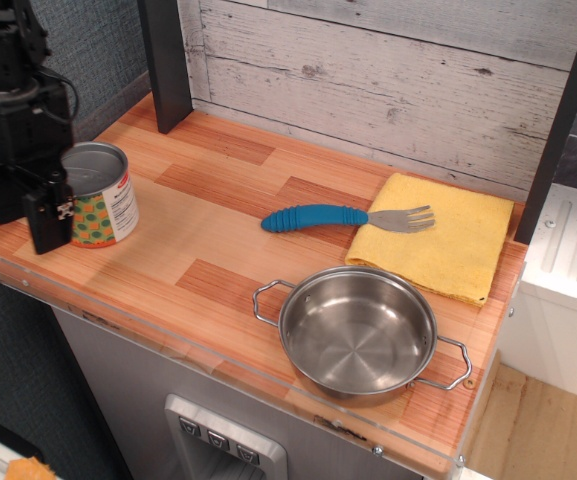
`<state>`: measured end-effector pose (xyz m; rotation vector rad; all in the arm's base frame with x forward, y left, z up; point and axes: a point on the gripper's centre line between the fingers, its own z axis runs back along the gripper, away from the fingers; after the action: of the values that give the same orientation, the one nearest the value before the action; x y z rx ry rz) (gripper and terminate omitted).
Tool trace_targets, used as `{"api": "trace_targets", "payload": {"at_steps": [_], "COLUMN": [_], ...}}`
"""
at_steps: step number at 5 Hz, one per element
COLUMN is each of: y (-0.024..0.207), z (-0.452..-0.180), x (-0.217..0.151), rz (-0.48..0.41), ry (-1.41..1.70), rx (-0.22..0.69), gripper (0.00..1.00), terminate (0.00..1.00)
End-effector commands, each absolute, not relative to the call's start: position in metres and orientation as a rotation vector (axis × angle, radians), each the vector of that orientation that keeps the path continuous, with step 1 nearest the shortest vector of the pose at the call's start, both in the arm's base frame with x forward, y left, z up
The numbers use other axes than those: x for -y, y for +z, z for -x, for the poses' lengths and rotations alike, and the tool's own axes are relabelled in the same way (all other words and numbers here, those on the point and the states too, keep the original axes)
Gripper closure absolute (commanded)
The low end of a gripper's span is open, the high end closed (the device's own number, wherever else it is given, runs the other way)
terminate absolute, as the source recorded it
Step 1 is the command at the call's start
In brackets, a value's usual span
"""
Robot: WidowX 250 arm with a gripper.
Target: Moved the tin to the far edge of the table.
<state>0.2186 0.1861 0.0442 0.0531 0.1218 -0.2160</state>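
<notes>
On the counter (208, 250), the tin (101, 194) stands far left beside my fingers (46, 215); the fork (343, 217) lies mid-counter, its head on the cloth (438, 240); the pot (358, 332) sits nearest the front.

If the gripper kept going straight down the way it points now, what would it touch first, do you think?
Most likely the table near its left edge: the gripper points downward just left of the tin. Depth is unclear, so it might brush the tin's side.

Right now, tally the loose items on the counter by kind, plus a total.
Tin: 1
Steel pot: 1
Blue-handled fork: 1
Yellow cloth: 1
Total: 4
</notes>
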Motion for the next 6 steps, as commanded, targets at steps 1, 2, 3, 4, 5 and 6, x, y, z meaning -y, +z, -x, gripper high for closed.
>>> {"api": "trace_targets", "payload": {"at_steps": [1,2,3,4,5,6], "y": [0.059,0.064,0.065,0.064,0.058,0.056], "z": [-0.241,-0.249,-0.264,-0.282,-0.297,-0.309], "x": [-0.179,-0.172,-0.170,-0.171,-0.170,-0.167], "rz": [-0.123,-0.098,-0.106,-0.106,-0.101,-0.096], "ry": [-0.361,-0.401,-0.388,-0.359,-0.360,-0.369], "rx": [-0.032,-0.004,0.038,0.086,0.114,0.156], "gripper": [0.00,0.00,0.00,0.00,0.00,0.00], "terminate": [0.00,0.00,0.00,0.00,0.00,0.00]}}
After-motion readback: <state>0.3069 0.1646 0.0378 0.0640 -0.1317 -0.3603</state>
